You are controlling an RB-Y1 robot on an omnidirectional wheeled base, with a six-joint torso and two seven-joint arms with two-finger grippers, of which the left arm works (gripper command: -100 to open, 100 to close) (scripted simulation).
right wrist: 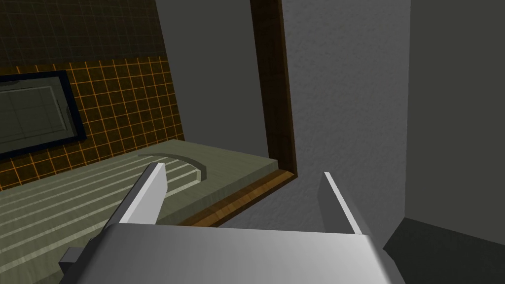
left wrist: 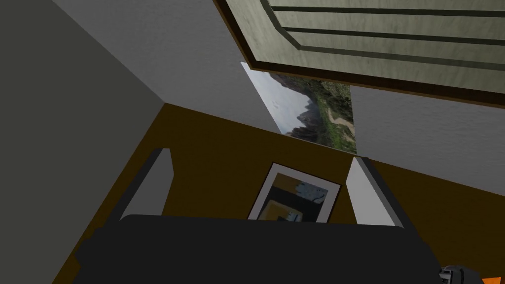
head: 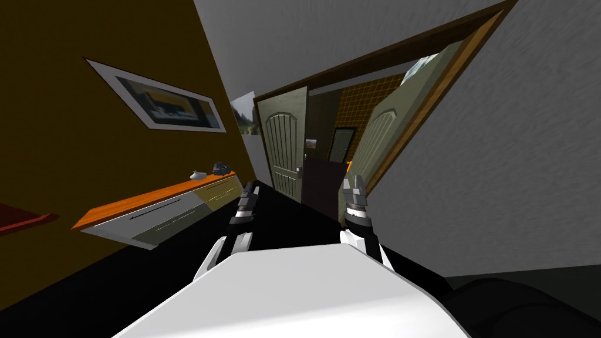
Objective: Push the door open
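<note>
2 leaves are hanging in the brown door frame (right wrist: 273, 98): the right door leaf (head: 375, 138), just ahead of the right claw (head: 354, 183), is standing swung well inward toward an orange-gridded tiled wall (right wrist: 128, 98), while the left door leaf (head: 284, 146), ahead of the left claw (head: 251, 189), is sitting shut. Both claws are holding their blades spread on nothing, the right one hovering near the leaf's panelled green-grey face and the grey wall (right wrist: 345, 98). I am judging the push partly done, with the left leaf remaining to be pushed open.
</note>
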